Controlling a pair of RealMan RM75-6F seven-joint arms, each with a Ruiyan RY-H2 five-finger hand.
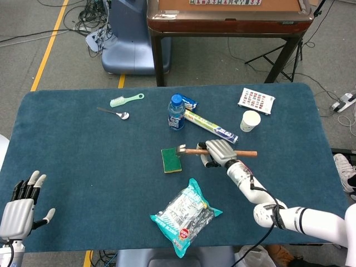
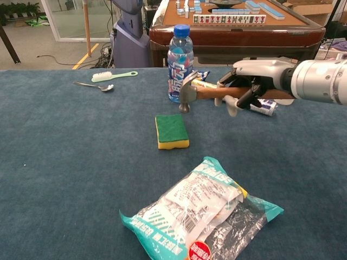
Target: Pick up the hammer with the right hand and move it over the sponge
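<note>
My right hand (image 1: 219,151) grips the wooden-handled steel hammer (image 1: 214,151) aloft, its head nearing the green-and-yellow sponge (image 2: 171,130) mid-table; next, ease leftward until centred.

Your hammer (image 2: 191,92), wooden-handled with a metal claw head, is held level off the bench, its head at the sponge's (image 2: 172,130) far right corner, perhaps just short of it. The green-topped, yellow-based sponge lies flat.

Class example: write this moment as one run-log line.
right hand: grips hammer | hammer head: by sponge edge, raised | left hand: idle
</note>
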